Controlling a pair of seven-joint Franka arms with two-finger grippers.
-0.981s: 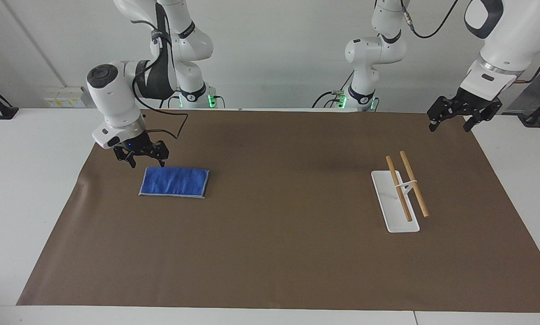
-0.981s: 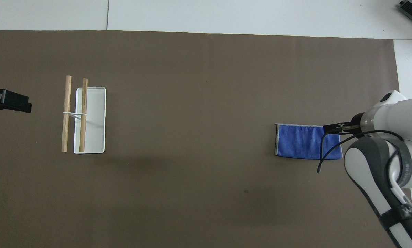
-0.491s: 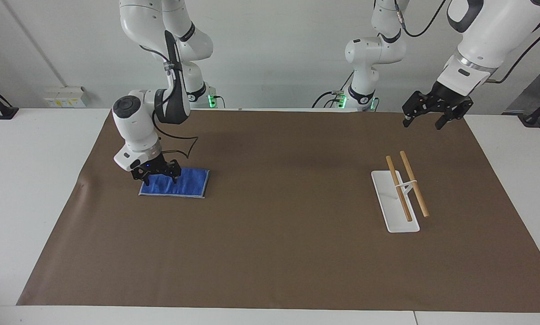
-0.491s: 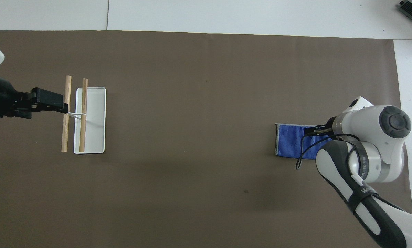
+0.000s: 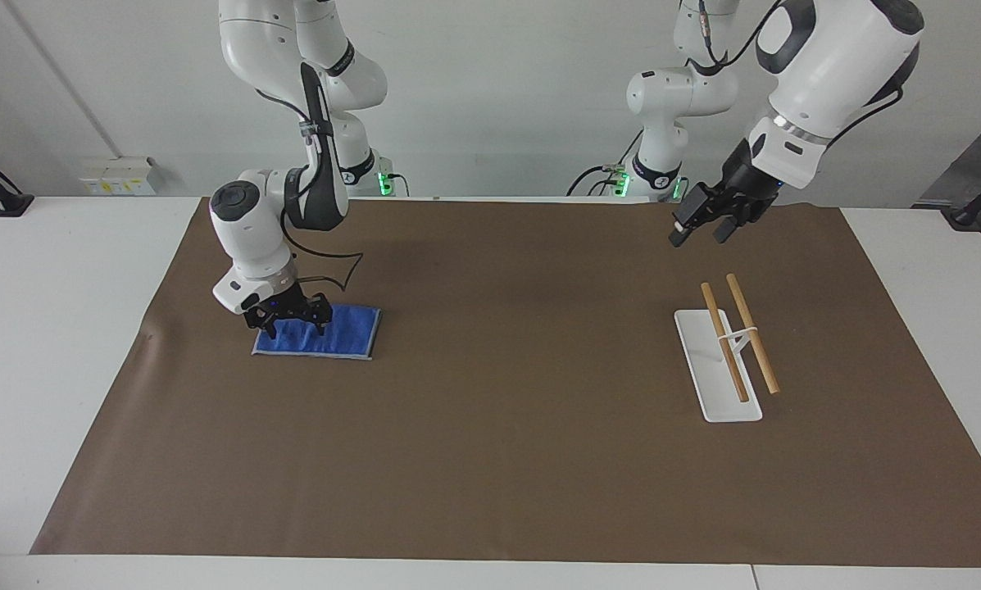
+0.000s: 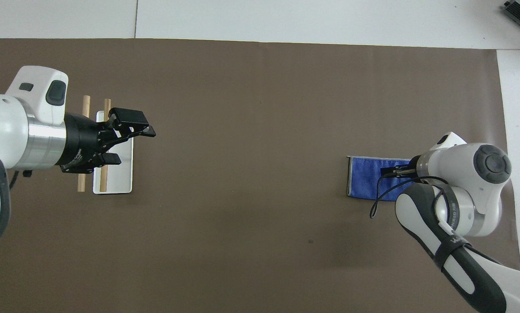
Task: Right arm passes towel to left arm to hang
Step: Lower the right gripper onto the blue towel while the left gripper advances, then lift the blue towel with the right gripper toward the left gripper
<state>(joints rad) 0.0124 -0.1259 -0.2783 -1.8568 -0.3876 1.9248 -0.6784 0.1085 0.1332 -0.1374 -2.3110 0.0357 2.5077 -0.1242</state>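
The bright-blue towel [image 5: 334, 332] lies flat on the brown mat toward the right arm's end; it also shows in the overhead view [image 6: 366, 180]. My right gripper [image 5: 292, 326] is down on the towel's end nearest that table end, fingers spread open with their tips on the cloth; in the overhead view the wrist hides most of the right gripper [image 6: 392, 171]. My left gripper [image 5: 701, 232] is open and empty, up in the air over the rack; in the overhead view the left gripper [image 6: 131, 145] covers part of it.
The rack, a white base [image 5: 715, 393] with two wooden rods [image 5: 752, 334] held on a thin white stand, sits toward the left arm's end; its base [image 6: 116, 180] shows in the overhead view. A brown mat [image 5: 498, 459] covers the table.
My right gripper came down from beside the towel onto its end. My left gripper swung in from the left arm's table end to over the rack.
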